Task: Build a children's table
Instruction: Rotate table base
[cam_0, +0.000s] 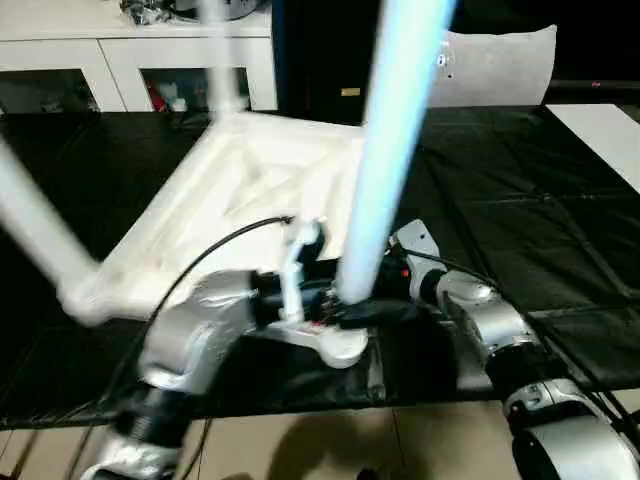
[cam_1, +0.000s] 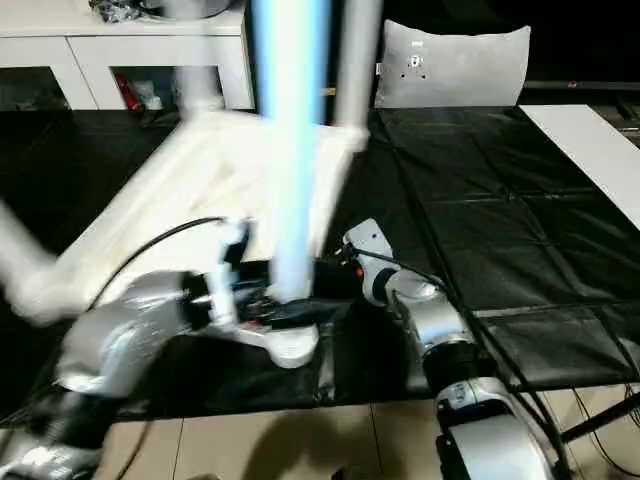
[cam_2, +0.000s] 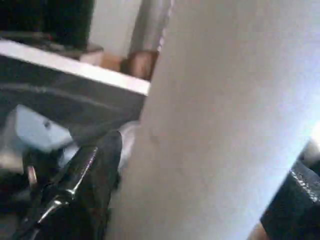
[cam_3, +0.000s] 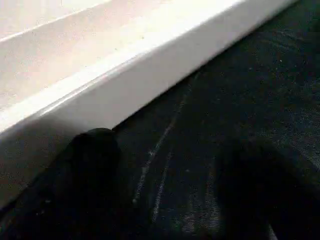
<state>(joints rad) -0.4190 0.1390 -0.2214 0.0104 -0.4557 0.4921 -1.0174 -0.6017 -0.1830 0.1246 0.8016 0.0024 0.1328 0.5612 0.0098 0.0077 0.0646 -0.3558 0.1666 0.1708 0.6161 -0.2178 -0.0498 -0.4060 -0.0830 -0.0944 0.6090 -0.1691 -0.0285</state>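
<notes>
Left eye view: nearest the front edge of the black-covered worktop, the left gripper is clamped around the foot of a long white leg, a smooth tapered tube that rises past the top of the picture. In the left wrist view this leg stands as a broad matte white column with one black finger pressed against its side. The leg's foot seems to sit at the near corner of the table top, though motion blur hides the joint itself.

Just to the right, the right gripper rests spread wide on the dark, faintly creased cloth beside the smooth white rim of the table top, gripping nothing.

The table top, white plastic with raised ribs, lies upside down across the middle of the worktop. A second leg slants up from its left corner, and a third stands at its far corner.

Beyond the far edge stand a white cabinet with glass doors and a grey cushion bearing a small label too small to read.
</notes>
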